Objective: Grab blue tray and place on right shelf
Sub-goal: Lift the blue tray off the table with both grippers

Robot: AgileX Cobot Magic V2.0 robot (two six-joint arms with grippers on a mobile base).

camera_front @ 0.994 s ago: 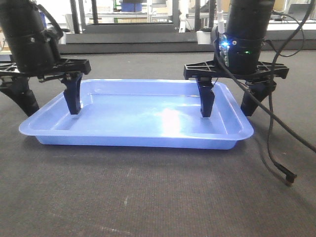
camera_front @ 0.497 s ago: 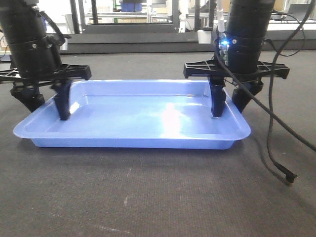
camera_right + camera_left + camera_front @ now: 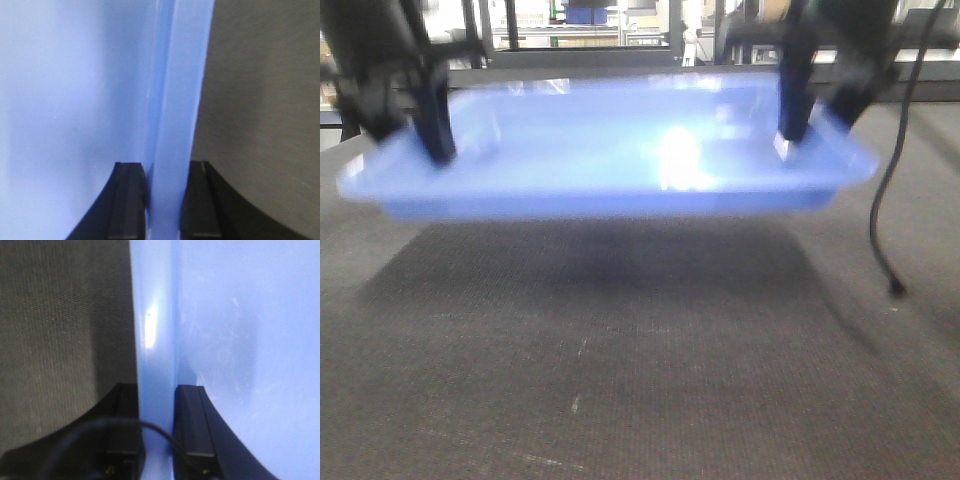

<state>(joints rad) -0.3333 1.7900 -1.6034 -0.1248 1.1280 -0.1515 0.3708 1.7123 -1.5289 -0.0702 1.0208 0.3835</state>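
Note:
The blue tray (image 3: 620, 150) hangs level above the dark carpeted table, motion-blurred, with its shadow on the carpet below. My left gripper (image 3: 405, 135) is shut on the tray's left rim, one finger inside the tray and one outside. In the left wrist view the rim (image 3: 155, 340) runs between the two black fingers of that gripper (image 3: 156, 405). My right gripper (image 3: 818, 118) pinches the right rim the same way. The right wrist view shows that rim (image 3: 175, 100) clamped in the right gripper (image 3: 167, 172). The right shelf is out of view.
The carpeted table (image 3: 620, 360) stretches under and in front of the tray. A black cable (image 3: 880, 220) dangles from the right arm above the carpet. Dark-framed racks (image 3: 580, 40) stand far behind.
Both grippers closed onto the tray's side rims and lifted it off the carpet; the tray now sits much higher in the front view.

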